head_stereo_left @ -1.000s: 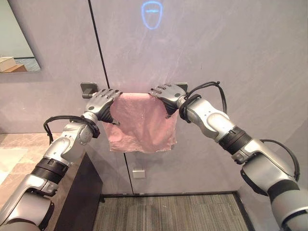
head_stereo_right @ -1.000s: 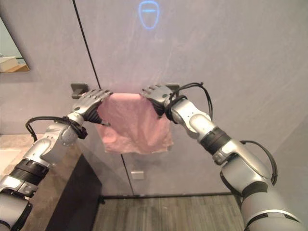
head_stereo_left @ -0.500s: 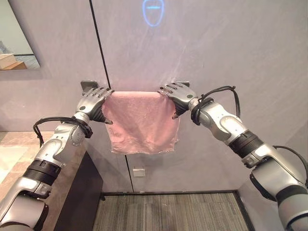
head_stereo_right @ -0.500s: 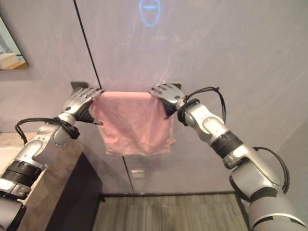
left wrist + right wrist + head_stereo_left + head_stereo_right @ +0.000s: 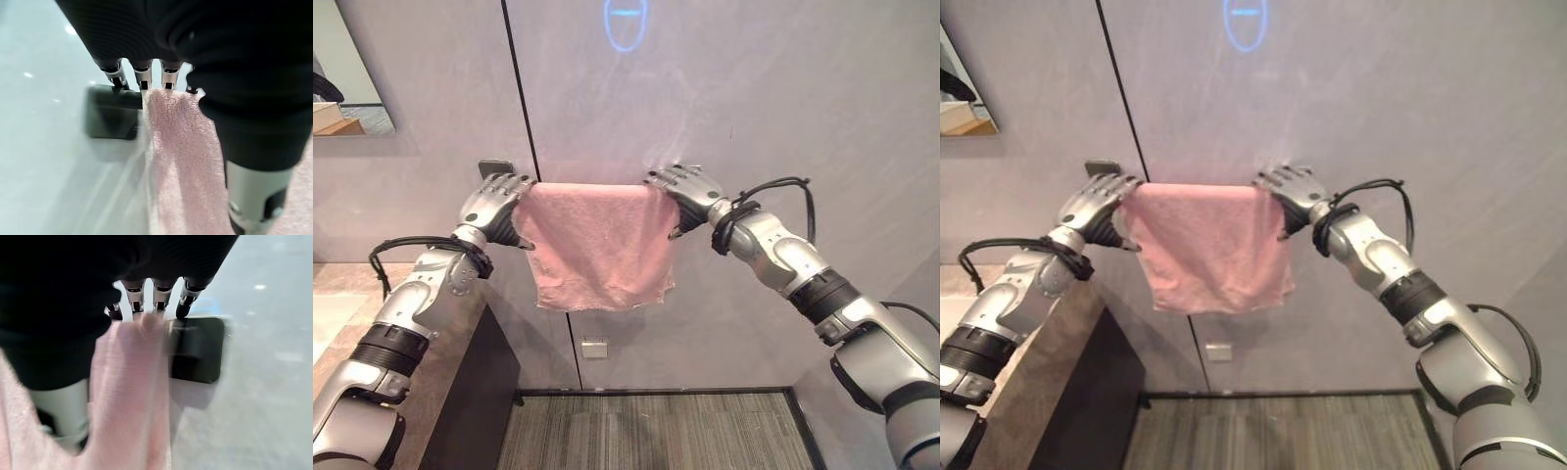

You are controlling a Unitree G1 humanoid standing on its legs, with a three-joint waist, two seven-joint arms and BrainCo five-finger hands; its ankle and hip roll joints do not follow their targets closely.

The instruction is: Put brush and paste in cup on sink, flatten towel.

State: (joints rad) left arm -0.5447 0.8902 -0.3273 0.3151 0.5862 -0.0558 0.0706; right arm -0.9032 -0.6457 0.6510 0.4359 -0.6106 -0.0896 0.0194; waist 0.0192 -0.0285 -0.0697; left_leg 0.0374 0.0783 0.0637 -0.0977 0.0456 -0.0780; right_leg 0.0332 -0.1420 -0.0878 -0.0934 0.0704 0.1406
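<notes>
A pink towel hangs over a wall rail, spread between its two dark brackets. My left hand is open at the towel's top left corner beside the left bracket, fingers over the rail and thumb in front. My right hand is at the top right corner the same way. In the left wrist view the fingers lie along the towel up to the bracket. The right wrist view shows the towel running to the other bracket. The lower hem hangs slightly uneven.
A stone counter with a dark cabinet side stands at the left, below a mirror. A small white socket sits low on the grey wall. Grey carpet covers the floor under the towel.
Both hands have slid apart along the rail, the left leftward and the right rightward. The towel's top edge is now stretched wider, reaching the brackets.
</notes>
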